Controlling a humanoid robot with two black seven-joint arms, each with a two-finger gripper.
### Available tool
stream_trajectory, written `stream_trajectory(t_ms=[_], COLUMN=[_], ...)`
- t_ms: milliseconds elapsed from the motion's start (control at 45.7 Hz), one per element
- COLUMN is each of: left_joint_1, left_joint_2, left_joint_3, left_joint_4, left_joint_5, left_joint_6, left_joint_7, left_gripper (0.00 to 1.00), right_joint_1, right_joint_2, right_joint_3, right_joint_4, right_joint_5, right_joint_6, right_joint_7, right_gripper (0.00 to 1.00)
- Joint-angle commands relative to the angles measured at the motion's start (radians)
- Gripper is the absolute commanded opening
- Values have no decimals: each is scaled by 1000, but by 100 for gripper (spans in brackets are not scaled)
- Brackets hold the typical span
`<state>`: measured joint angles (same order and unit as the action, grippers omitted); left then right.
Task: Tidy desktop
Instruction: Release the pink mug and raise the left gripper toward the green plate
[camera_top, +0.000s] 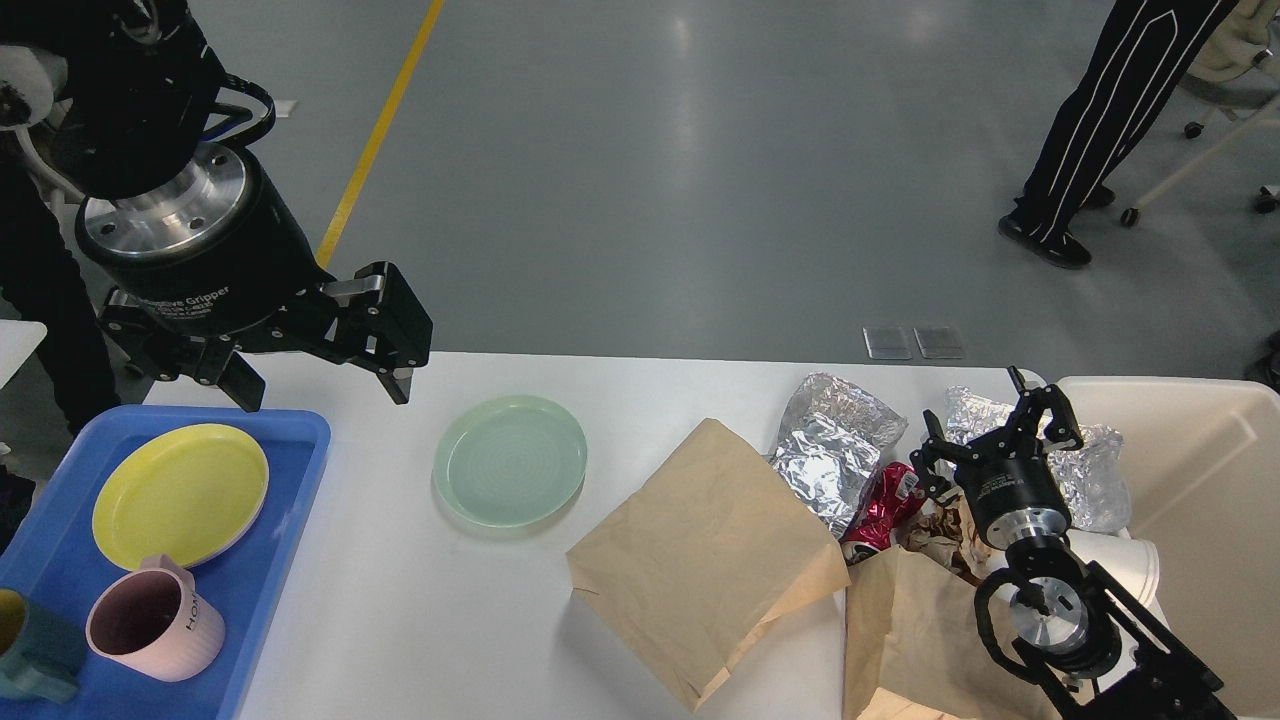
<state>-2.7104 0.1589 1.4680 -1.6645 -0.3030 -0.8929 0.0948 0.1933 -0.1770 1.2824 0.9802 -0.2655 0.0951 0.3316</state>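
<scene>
The white desktop (400, 620) fills the lower frame. At ten o'clock, the left gripper (325, 385) hangs with fingers spread, empty. At four o'clock, the right gripper (985, 425) is spread above crumpled foil (830, 450).

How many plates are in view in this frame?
2. A yellow plate lies in the blue tray at left; a pale green plate sits on the desktop beside it. More could be hidden under the paper bags.

Left gripper (322, 382): black, two blocky fingers, white lettering on housing (partly legible).
Left wrist flange: silver ring with screw holes.
Right gripper (988, 427): black, thin linkage fingers, silver flange behind.
</scene>
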Motion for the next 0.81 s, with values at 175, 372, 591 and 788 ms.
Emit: stream_trajectory(t_ms=[175, 372, 591, 788], left_joint_1=[112, 311, 636, 912], left_joint_2=[5, 16, 19, 30], left_joint_3=[12, 26, -20, -104], left_joint_4=[58, 144, 232, 364], left_joint_5=[5, -37, -189, -263], left_joint_6=[-7, 93, 388, 606], left_joint_7=[5, -1, 14, 117], left_gripper=[96, 96, 94, 90], right_joint_1=[0, 0, 0, 0], right_joint_2=[-1, -1, 1, -1], right_joint_3=[0, 0, 0, 0], right_joint_4=[0, 0, 0, 0], right_joint_5=[0, 0, 0, 0], right_joint_6=[0, 0, 0, 0], right_joint_7=[0, 0, 1, 0], right_gripper=[100, 100, 100, 100])
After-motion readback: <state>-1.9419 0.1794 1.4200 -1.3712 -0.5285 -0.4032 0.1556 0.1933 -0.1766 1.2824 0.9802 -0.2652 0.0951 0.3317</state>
